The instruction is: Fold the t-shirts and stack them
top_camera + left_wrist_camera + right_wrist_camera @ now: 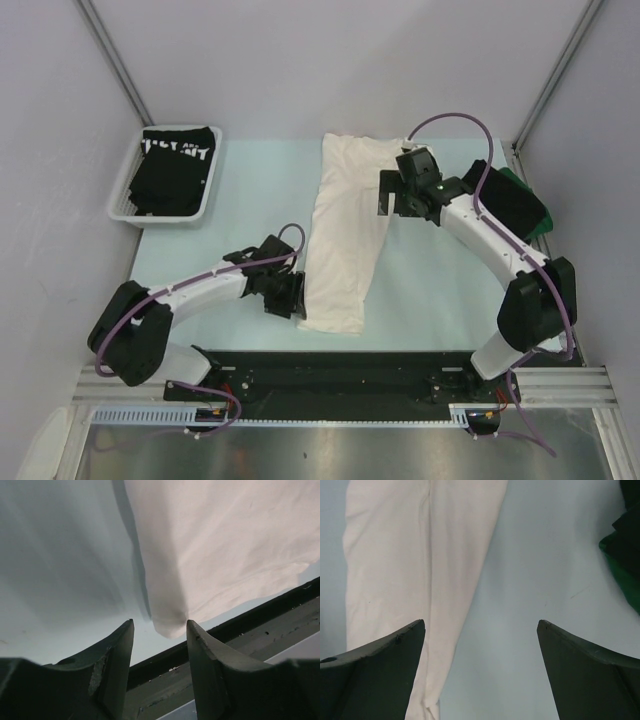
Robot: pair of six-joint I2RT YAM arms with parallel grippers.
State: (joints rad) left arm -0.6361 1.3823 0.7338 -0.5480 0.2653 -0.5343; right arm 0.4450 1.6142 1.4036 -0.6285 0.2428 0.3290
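Note:
A white t-shirt (345,235), plain side up, lies folded into a long strip down the middle of the table. My left gripper (291,298) sits low at the strip's near left corner. In the left wrist view that gripper (160,622) is open with nothing between its fingers, and the shirt's rounded corner (172,622) lies just past the tips. My right gripper (395,207) hovers by the strip's far right edge, wide open and empty (481,622). Its left finger (380,665) overlaps the white cloth (410,555). A black t-shirt with white lettering (175,165) lies in the basket.
The white mesh basket (123,205) stands at the back left. Black (505,195) and dark green (540,215) t-shirts lie piled at the right edge, with the green one (622,570) showing in the right wrist view. The black base rail (330,365) runs along the near edge.

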